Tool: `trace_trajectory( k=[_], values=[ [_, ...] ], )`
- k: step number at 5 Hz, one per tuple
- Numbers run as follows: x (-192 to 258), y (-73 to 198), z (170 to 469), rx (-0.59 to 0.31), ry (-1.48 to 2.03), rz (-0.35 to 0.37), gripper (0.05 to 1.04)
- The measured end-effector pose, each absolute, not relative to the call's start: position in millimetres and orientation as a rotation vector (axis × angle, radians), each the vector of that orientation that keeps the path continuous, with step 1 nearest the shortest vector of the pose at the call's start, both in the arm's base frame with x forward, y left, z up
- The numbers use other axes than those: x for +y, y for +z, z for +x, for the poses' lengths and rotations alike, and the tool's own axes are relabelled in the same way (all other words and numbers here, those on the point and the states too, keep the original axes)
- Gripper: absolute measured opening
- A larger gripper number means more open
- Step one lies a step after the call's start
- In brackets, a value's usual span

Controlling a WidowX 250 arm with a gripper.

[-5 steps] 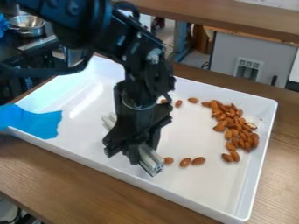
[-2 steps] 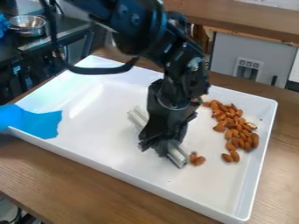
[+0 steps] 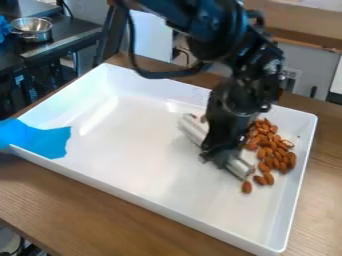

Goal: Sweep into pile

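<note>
Gripper (image 3: 223, 155) and bar are seen right of the tray's centre, towards 3 o'clock; the slotted aluminium bar (image 3: 195, 131) is pinched by the fingers around its middle, as far as can be made out past the dark wrist. Both have been carried across the tray towards 3 o'clock since the earlier frames. By that move, the gap to the almond pile (image 3: 276, 154) has been closed, and the loose almonds once seen near the bar's lower end have been shifted along; a single almond (image 3: 246, 187) is now found just beyond that end, at the pile's 7 o'clock side.

Almonds are held in the shallow white tray (image 3: 120, 150), mostly heaped near its 3 o'clock wall. Its 9 o'clock rim is overlapped by a blue sheet (image 3: 40, 140). At 11 o'clock, on a dark counter (image 3: 63, 42), a metal bowl (image 3: 31, 31) is seen, its contents hard to tell.

The bar is laid low, its long axis run from 11 to 5 o'clock, with one long side faced to the pile.
</note>
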State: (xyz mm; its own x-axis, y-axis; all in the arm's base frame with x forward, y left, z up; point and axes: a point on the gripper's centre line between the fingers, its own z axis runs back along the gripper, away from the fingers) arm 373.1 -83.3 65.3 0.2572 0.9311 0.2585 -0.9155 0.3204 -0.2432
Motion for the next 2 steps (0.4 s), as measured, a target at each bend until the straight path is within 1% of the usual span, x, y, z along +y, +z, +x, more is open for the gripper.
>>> trace_trajectory(
  k=[1,2],
  values=[
    [-97.7,64.7,395.1,-0.414,1.268,-0.046,0.381],
    [-101.5,69.1,399.5,-0.422,1.276,-0.063,0.381]
  ],
)
